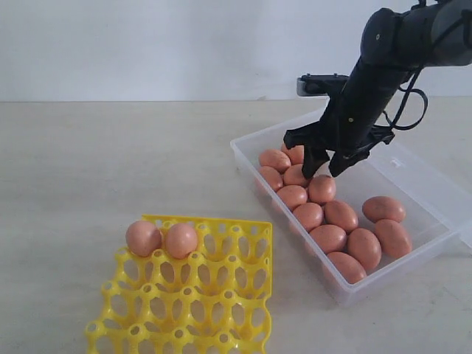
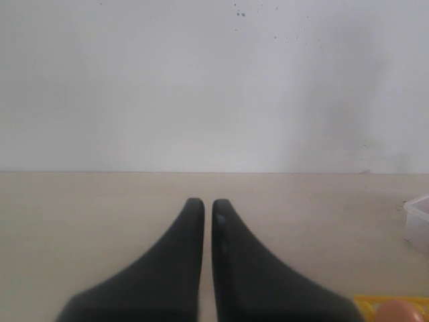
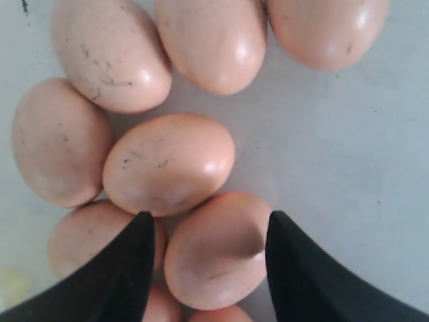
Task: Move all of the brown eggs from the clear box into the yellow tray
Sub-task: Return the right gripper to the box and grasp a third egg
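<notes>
1. right gripper [image 1: 322, 174]: hangs inside the clear box [image 1: 413, 184], tips pointing down into the pile. Its jaws stand apart with one finger on either side of a single egg. You cannot tell whether the pads press that egg or merely flank it.

2. target egg [image 3: 214, 251]: sits directly between the jaws, up near the fingertips. Its long axis appears to run roughly along the fingers, a little skewed, so the jaws meet its narrower width. One finger looks to touch its flank; at the other the gap is too thin to read.

3. neighbour eggs: one [image 3: 167, 164] lies just beyond the fingertips, touching the target egg. Another [image 3: 94, 245] sits just outside one finger, partly under it. Count these as your risk, since a lift may drag or nudge them.

4. brown eggs [image 1: 340, 214], remainder: a dozen or so in the clear box, most packed close around the jaws and a few lying apart from that cluster.

5. yellow tray [image 1: 221, 310]: stands outside the box, well apart from the jaws. Two eggs sit in adjacent cups along one edge row, and the other cups are unfilled.

6. left gripper [image 2: 203, 201]: fingers are drawn almost together and hold nothing. The right arm is nearer your egg, so reckon the pick as its job.
</notes>
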Robot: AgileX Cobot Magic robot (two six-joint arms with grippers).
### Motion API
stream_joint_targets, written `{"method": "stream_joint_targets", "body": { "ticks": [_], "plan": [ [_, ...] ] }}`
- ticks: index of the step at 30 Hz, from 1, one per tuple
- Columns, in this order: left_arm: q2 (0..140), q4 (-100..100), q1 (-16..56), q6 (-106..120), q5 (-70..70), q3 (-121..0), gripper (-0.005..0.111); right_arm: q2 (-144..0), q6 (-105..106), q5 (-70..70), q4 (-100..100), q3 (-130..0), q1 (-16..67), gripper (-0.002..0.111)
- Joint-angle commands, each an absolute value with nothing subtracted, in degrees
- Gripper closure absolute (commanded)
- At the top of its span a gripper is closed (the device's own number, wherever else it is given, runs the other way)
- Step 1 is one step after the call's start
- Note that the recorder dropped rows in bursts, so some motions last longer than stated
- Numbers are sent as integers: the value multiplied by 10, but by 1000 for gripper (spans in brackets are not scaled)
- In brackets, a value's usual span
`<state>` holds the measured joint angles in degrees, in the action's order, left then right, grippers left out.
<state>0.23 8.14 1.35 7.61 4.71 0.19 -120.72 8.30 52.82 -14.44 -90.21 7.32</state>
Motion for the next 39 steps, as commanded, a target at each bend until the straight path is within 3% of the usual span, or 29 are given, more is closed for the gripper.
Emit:
{"method": "stream_joint_targets", "body": {
  "ticks": [1,8,12,15,26,32,39],
  "plan": [
    [0,83,13,72,43,0,103,-1207,60,533,-149,-907,69,65],
    [0,83,13,72,43,0,103,-1207,34,547,-143,-907,69,63],
    [0,83,13,72,43,0,103,-1227,34,556,-139,-907,69,45],
    [0,83,13,72,43,0,103,-1240,34,559,-139,-907,69,42],
    [0,83,13,72,43,0,103,-1246,56,528,-139,-907,69,43],
    [0,83,13,72,43,0,103,-1246,48,518,-140,-907,69,62],
    [0,83,13,72,43,0,103,-1246,47,518,-140,-907,69,65]
  ]
}}
